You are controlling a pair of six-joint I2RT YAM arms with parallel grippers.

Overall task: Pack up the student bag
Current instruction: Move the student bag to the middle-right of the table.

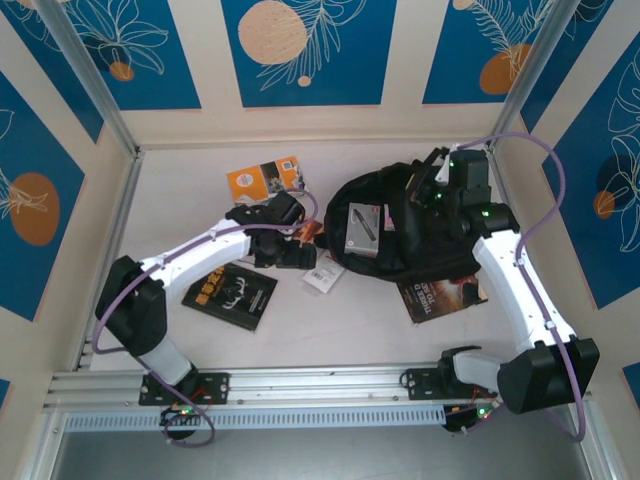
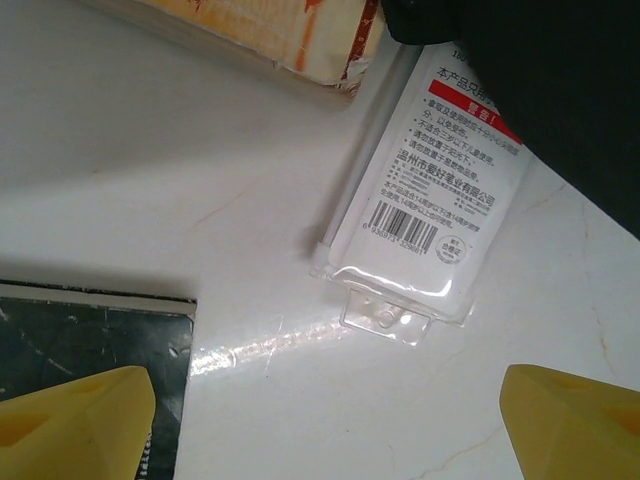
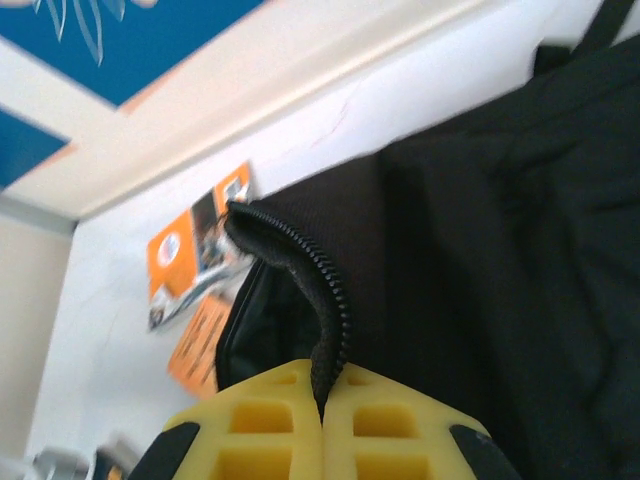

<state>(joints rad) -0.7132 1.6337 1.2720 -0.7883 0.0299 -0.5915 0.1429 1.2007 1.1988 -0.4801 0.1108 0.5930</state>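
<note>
Right gripper was clamped shut on the ribbed black rim of the student bag, both fingers pinching that edge at the bag's 1 o'clock side in the overhead view. The bag lay slumped on the counter, at about 3 o'clock from the counter's middle. Its mouth faced 9 o'clock, and a grey box seemed to sit in the opening.

My left gripper hung with its fingers spread wide and nothing between them. It was over a clear plastic packet that lay flat by the bag's 8 o'clock edge, with a black-covered book at 7 o'clock in that wrist view.

I judged the bag soft and limp: the fabric would sag, fold and close over the mouth wherever it was not held. The ribbed rim looked like its firmest part, so that was the place to hold. Lifting it up and toward 3 o'clock should keep the opening gaping for the next item.
</note>
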